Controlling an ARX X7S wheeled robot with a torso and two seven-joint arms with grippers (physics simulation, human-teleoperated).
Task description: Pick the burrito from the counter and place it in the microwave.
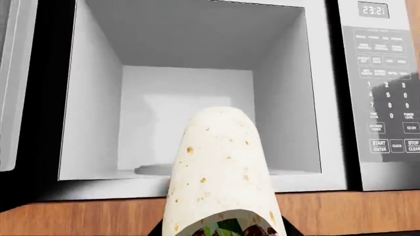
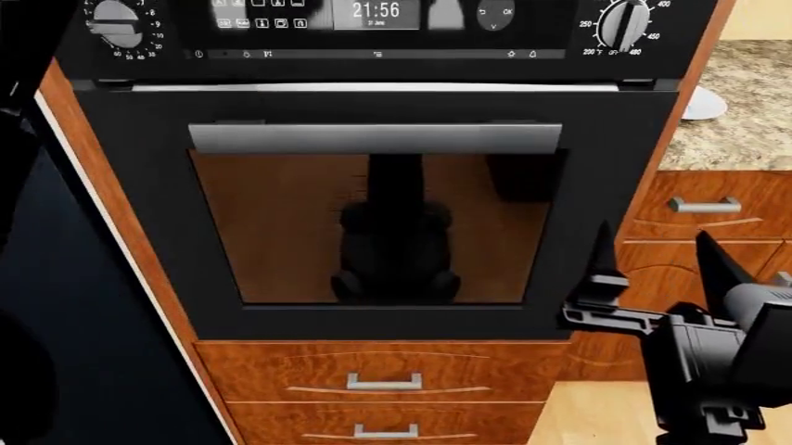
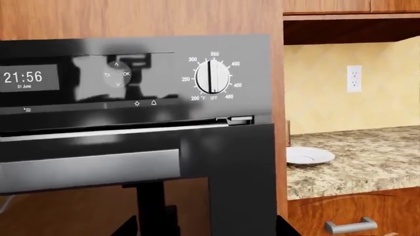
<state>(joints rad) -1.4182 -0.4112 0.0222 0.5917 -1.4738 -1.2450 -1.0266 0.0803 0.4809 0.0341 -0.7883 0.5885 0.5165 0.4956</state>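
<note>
In the left wrist view, the burrito is very close to the camera, held up in front of the open microwave. Its cut end with red and green filling is nearest, and its round pale end points at the white space inside. The left gripper is almost all hidden under the burrito, with only dark bits showing at the sides of the roll, so I cannot tell how its jaws stand. Farther in, a flat round plate lies on the microwave floor, and the buttons and a small clock sit beside the opening. In the head view, the right gripper has its two fingers apart and holds nothing, in front of a black oven. Beyond the oven, in the right wrist view, a white plate rests on the speckled counter
</note>
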